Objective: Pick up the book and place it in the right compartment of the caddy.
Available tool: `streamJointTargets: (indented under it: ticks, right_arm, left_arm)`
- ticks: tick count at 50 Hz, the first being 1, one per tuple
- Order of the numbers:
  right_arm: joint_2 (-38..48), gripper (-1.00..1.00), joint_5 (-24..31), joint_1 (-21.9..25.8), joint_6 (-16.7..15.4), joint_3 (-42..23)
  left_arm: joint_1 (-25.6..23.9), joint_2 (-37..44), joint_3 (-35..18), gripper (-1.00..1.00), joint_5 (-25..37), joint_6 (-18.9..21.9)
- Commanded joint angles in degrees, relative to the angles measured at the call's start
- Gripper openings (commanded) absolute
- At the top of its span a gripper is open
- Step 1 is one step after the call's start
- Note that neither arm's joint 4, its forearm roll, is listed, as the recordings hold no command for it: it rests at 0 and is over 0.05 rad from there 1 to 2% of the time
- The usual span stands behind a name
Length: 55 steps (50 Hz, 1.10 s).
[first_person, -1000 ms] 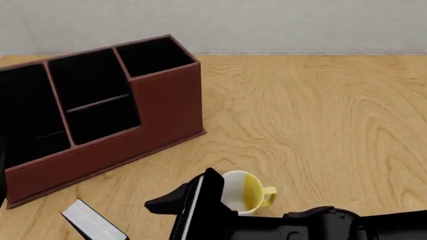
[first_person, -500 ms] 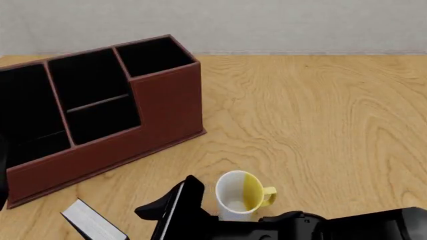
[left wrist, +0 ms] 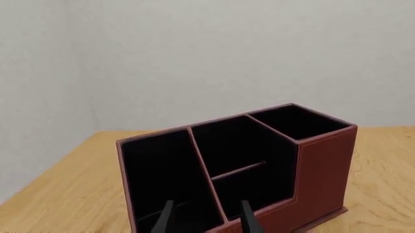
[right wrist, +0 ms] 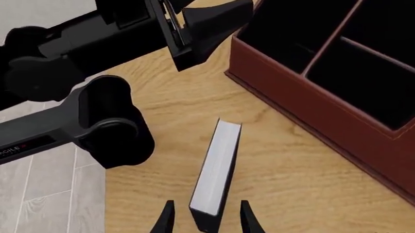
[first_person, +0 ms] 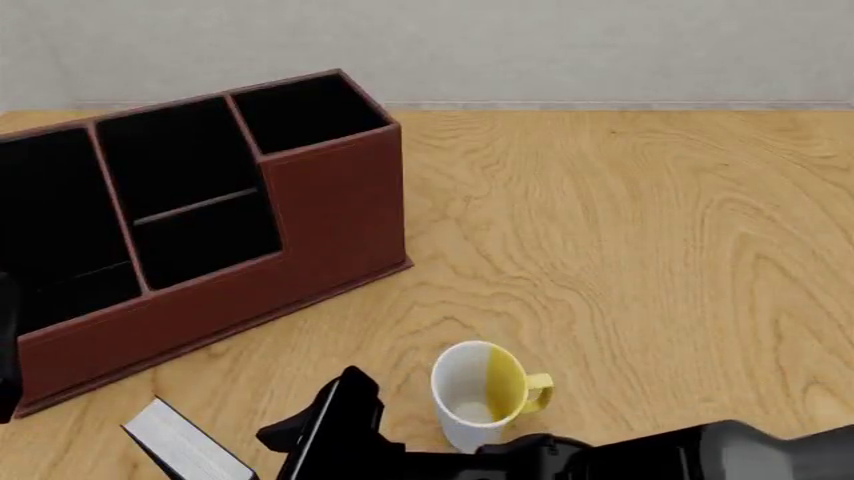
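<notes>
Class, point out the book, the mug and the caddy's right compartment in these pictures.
book (right wrist: pixel 216 170): right wrist view, on its white page edge.
mug (first_person: pixel 470 388): front view, on its white inner wall.
right compartment (first_person: pixel 304 110): front view, on its black interior.

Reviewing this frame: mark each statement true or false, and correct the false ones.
1. The book stands on the table with its white page edge facing up. True.
2. The right gripper is open, with a finger on either side of the book. True.
3. The book is already inside the right compartment of the caddy. False: that bin holds nothing visible, and the book is on the table in front of the caddy.
4. The mug lies tipped on its side. False: it stands upright, open end up, with its handle out to one side.
5. The left gripper grips the caddy's front wall. False: its fingers are apart and it holds nothing.
</notes>
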Motion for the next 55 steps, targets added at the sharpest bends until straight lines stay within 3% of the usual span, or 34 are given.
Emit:
streamJointTargets:
  ticks: [1,21,22,41,55]
  right_arm:
    - [1.9,1.00,-1.3,-0.5,0.7,-0.2]
    - [3.0,1.00,-1.9,-0.9,0.4,-0.5]
    - [3.0,-1.00,-1.9,-1.0,0.3,-0.5]
    - [-0.5,-1.00,-0.5,-2.1,-1.5,0.5]
    - [-8.3,-1.00,3.5,-2.3,-3.7,2.7]
  left_arm:
    - [0.1,0.0,0.5,1.00,-0.3,0.1]
    - [-0.1,0.0,0.7,1.00,-0.3,0.2]
    - [-0.2,0.0,0.6,1.00,-0.2,0.1]
    - [-0.4,0.0,0.6,1.00,-0.3,0.2]
    - [-0.9,0.0,0.5,1.00,-0.4,0.4]
